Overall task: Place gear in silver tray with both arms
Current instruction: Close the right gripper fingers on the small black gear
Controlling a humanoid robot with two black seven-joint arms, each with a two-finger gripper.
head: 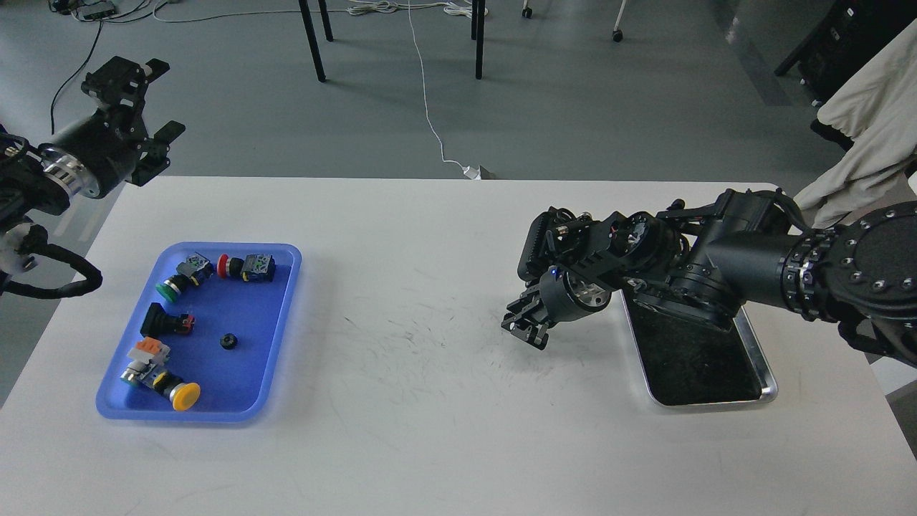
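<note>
Head view, only view available. Gear [228,342]: small black toothed ring lying flat in the blue tray [283,344], toward that tray's right half and about midway between its far and near edges, apart from the push-button switches [243,266] around it. It is round, so there is no long axis to align to. Blue tray sits near the table's [401,430] left edge.

Silver tray [766,383] sits near the table's right edge, long axis running far-to-near; its far end is hidden under the right arm. Bottom that shows holds nothing.

Left gripper [147,100] hangs past the table's far-left corner, above the floor, fingers spread apart, nothing between them. Gear lies toward the near side and to the right of it, down in the tray.

Right gripper [525,327] points down over the table's middle-right, just beside the silver tray's left rim. Seen small and dark; cannot tell whether the fingers are apart or together. Gear lies well apart, far to its left.

Judgement: left arm is the nearer one to the gear, so the pick falls to it; the gear then has to cross the table rightward, probably by handover.
</note>
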